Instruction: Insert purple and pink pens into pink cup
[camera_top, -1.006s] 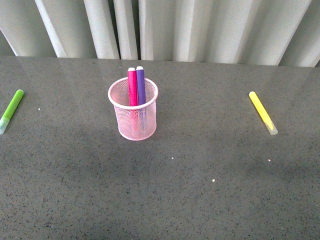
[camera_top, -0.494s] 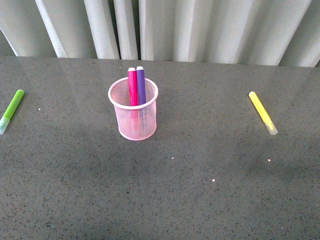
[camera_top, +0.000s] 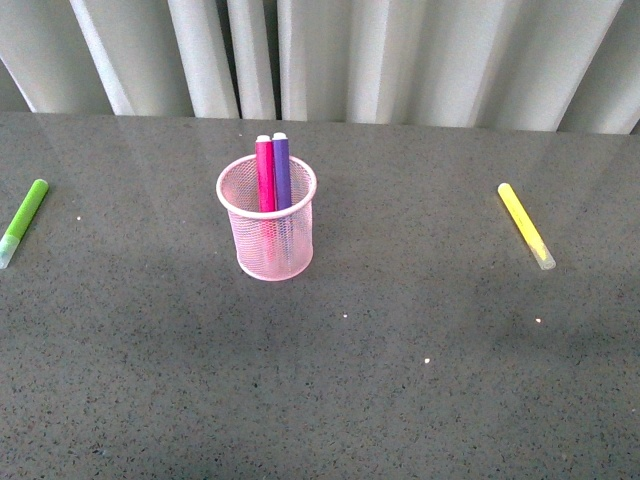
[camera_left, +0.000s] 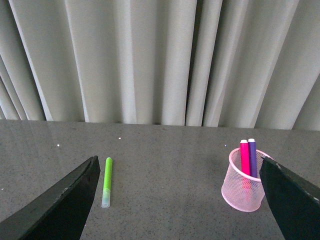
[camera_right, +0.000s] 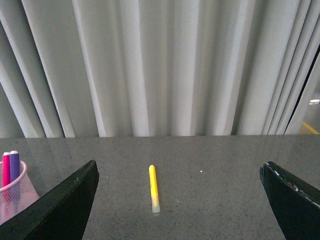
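The pink mesh cup (camera_top: 267, 235) stands upright on the dark grey table. The magenta-pink pen (camera_top: 265, 172) and the purple pen (camera_top: 282, 170) stand side by side inside it, leaning on the far rim. Neither gripper shows in the front view. My left gripper (camera_left: 182, 197) is open and empty, held back from the table; the cup (camera_left: 244, 189) with both pens shows by its one finger (camera_left: 295, 200). My right gripper (camera_right: 180, 200) is open and empty; the cup (camera_right: 12, 195) shows at the frame edge.
A lime-green marker (camera_top: 22, 221) lies at the table's left edge, also in the left wrist view (camera_left: 107, 181). A yellow marker (camera_top: 526, 225) lies to the right, also in the right wrist view (camera_right: 154, 188). Pale curtains (camera_top: 400, 55) hang behind the table.
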